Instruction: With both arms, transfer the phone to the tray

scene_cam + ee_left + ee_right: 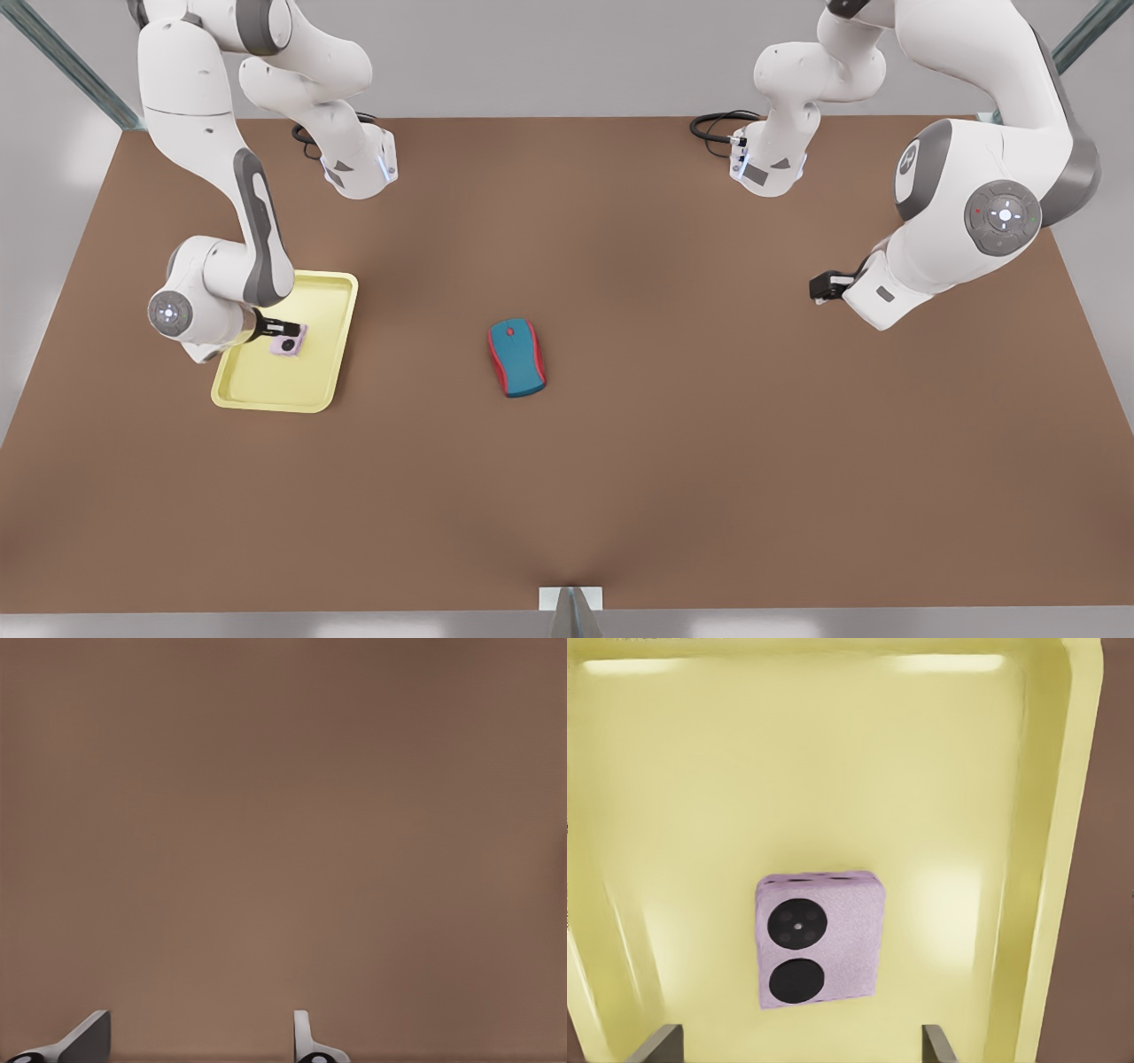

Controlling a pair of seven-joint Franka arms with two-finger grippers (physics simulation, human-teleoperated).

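The pale pink phone [819,939] lies flat inside the pale yellow tray [1045,815], its two black circles facing up. In the front view the phone [291,341] sits in the tray [266,390] at the front view's left. My right gripper [802,1045] hovers just over it, open, its fingertips [664,1043] wide apart and clear of the phone. In the front view that same gripper [280,329] is at the phone's edge. My left gripper [819,286] waits at the front view's right over bare table, and the left wrist view shows it [197,1041] open with nothing between its fingers.
A teal-and-red computer mouse [516,357] lies near the middle of the brown table [709,443]. Black cables [713,128] coil by the arm bases at the back. The tray's raised rim [1076,744] borders the table on one side.
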